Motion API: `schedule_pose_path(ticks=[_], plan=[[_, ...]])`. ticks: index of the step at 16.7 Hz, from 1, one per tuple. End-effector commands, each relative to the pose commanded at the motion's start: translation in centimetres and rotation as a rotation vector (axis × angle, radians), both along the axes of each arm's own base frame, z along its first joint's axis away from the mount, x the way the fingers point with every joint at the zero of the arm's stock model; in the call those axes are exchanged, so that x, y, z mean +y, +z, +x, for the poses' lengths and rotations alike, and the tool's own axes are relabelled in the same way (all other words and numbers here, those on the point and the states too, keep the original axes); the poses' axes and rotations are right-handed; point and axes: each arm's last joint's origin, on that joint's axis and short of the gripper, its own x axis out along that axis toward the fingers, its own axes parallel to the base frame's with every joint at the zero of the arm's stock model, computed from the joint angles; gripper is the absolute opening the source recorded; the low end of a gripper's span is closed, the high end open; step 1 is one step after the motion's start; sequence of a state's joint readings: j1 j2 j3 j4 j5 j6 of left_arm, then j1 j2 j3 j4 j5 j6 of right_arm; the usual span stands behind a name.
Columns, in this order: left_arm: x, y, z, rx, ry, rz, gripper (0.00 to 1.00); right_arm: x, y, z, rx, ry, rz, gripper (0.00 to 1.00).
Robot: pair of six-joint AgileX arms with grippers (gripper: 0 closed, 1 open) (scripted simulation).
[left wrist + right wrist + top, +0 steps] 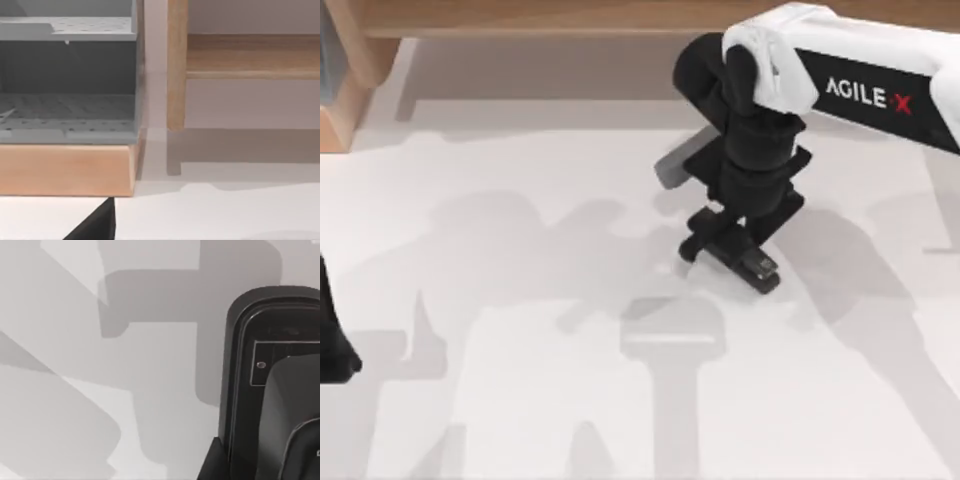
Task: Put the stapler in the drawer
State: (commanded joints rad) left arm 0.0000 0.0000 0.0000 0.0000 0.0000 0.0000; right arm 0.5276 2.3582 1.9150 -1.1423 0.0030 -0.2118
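Note:
The stapler is small and black and lies flat on the white table, right of centre. My right gripper has come down over its rear end, open, with one finger standing just off the stapler's side. In the right wrist view, the stapler's rounded end is very close, partly covered by its own upper arm. The drawer is a grey perforated tray standing open in a wooden cabinet at the table's far left. My left gripper is parked at the left edge.
A wooden shelf runs along the back edge, and one of its legs stands right of the cabinet. The cabinet's wooden base fronts the drawer. Bare white table lies between the stapler and the cabinet.

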Motion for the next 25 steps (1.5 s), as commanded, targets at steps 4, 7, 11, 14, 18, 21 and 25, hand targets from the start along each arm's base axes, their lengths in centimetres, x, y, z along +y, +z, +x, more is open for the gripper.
schedule_pose_path(ticks=[4,7,11,14,18,21,25], plan=[[0.0,0.0,0.0,0.0,0.0,0.0,1.0,0.0,1.2,0.0,-0.013,-0.001,0.008,0.0],[0.0,0.0,0.0,0.0,0.0,0.0,1.0,-0.5,1.4,0.3,-0.019,-0.012,0.005,0.0],[0.0,0.0,0.0,0.0,0.0,0.0,1.0,-6.3,6.6,2.7,-0.119,-0.137,-0.008,0.0],[0.0,0.0,0.0,0.0,0.0,0.0,1.0,-14.0,11.2,4.1,-0.196,-0.28,-0.046,0.0],[0.0,0.0,0.0,0.0,0.0,0.0,1.0,-25.0,15.2,4.5,-0.246,-0.46,-0.109,0.0],[0.0,0.0,0.0,0.0,0.0,0.0,1.0,-31.6,15.8,4.9,-0.273,-0.561,-0.122,0.0],[0.0,0.0,0.0,0.0,0.0,0.0,1.0,-37.9,11.4,6.9,-0.233,-0.657,-0.081,0.0]])
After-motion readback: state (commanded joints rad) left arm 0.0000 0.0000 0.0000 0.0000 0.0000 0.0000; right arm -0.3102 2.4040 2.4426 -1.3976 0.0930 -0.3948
